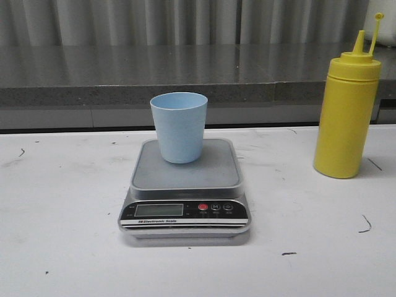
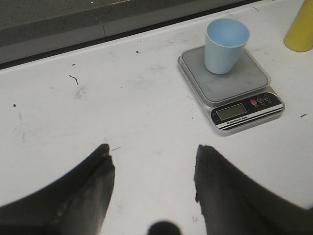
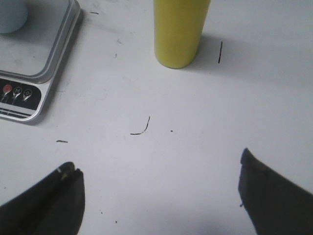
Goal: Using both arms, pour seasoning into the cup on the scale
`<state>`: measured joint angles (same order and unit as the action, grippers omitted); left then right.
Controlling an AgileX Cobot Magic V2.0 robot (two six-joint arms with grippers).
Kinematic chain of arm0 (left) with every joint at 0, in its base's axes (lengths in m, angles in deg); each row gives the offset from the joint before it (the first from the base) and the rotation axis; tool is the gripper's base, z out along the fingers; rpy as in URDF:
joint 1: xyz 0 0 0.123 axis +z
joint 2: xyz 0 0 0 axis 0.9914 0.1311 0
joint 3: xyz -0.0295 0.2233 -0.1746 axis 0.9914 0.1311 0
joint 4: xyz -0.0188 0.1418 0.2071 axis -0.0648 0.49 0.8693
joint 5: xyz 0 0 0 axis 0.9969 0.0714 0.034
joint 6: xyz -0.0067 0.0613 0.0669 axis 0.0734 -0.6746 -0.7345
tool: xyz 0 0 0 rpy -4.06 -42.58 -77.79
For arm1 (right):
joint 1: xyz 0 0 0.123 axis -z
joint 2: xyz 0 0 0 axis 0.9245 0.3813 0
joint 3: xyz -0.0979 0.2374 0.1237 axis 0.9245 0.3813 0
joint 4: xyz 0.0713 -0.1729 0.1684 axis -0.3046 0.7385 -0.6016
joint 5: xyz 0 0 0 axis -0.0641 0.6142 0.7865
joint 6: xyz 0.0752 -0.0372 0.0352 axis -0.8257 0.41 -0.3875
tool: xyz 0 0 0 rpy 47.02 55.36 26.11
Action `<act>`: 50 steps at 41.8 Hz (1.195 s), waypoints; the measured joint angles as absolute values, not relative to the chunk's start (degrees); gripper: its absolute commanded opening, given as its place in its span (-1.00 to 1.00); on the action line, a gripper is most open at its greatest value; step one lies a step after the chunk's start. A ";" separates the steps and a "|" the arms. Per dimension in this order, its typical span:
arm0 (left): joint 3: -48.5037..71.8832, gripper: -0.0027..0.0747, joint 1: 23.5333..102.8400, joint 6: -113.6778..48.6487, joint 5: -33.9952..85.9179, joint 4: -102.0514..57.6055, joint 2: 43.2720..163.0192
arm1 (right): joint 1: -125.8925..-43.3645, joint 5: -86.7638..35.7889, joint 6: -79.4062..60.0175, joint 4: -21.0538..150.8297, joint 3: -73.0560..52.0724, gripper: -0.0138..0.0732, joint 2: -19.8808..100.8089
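Note:
The pale blue cup [image 1: 179,127] stands upright on the grey platform of the silver scale [image 1: 184,185] in the middle of the white table. The yellow seasoning bottle [image 1: 346,111] stands upright to the right of the scale, its tip cover off the nozzle. Neither gripper shows in the front view. In the left wrist view my left gripper [image 2: 152,159] is open and empty over bare table, well short of the scale [image 2: 230,85] and cup [image 2: 225,45]. In the right wrist view my right gripper [image 3: 159,169] is wide open and empty, short of the bottle [image 3: 178,32].
A grey stone ledge [image 1: 185,74] runs along the back of the table, with a curtain behind it. The white table top [image 1: 62,216] has small dark scuff marks. The scale's corner [image 3: 29,93] shows in the right wrist view.

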<state>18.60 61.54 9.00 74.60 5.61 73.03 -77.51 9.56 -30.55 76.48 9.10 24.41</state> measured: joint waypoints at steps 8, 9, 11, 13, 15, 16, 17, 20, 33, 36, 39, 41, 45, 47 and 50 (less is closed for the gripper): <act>18.60 0.01 61.54 9.00 74.60 5.61 73.03 | -77.51 16.46 -30.05 76.38 9.10 0.82 16.82; 18.60 0.01 61.54 9.00 74.60 5.61 73.03 | -77.51 17.00 -30.05 76.38 9.10 0.82 16.04; 18.60 0.01 61.54 9.00 74.52 5.61 73.03 | -77.51 17.98 -30.05 76.38 9.10 0.82 14.38; 18.60 0.01 61.54 9.00 74.14 5.61 73.03 | -77.51 18.60 -30.05 76.38 9.10 0.82 12.91; 18.60 0.01 61.54 9.00 73.71 5.61 73.03 | -77.51 19.14 -30.05 76.38 9.10 0.82 11.61; 18.60 0.01 61.54 9.00 73.53 5.61 73.03 | -77.51 19.50 -29.95 76.38 9.10 0.82 11.11; 18.60 0.01 61.54 9.00 73.36 5.61 73.03 | -77.51 19.80 -29.95 76.38 9.10 0.82 10.52; 18.60 0.01 61.54 9.00 72.96 5.61 73.03 | -77.51 20.84 -29.95 76.35 9.10 0.82 9.45; 18.60 -0.11 61.54 9.00 72.84 5.61 73.03 | -77.51 21.41 -29.95 76.35 9.10 0.10 8.54; 18.60 -0.31 61.54 9.00 72.84 5.61 73.03 | -77.51 21.20 -29.95 76.35 9.10 -0.24 8.54; 18.60 -0.56 61.54 9.00 72.84 5.61 73.03 | -77.51 21.20 -29.95 76.35 9.10 -0.53 8.54; 18.60 -0.73 61.54 9.00 72.84 5.61 73.03 | -77.51 21.20 -29.95 76.35 9.10 -0.71 8.54; 18.60 -0.98 61.54 9.00 72.84 5.61 73.03 | -77.51 21.20 -29.95 76.35 9.10 -0.83 8.54; 18.60 -0.98 61.54 9.00 72.84 5.61 73.03 | -77.51 21.20 -29.95 76.35 9.10 -0.84 8.54; 18.60 -0.98 61.54 9.00 72.84 5.61 73.03 | -77.51 21.20 -29.95 76.35 9.10 -0.84 8.54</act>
<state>18.60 61.54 9.00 72.84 5.61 73.03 -77.51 21.20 -29.95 76.35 9.10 8.54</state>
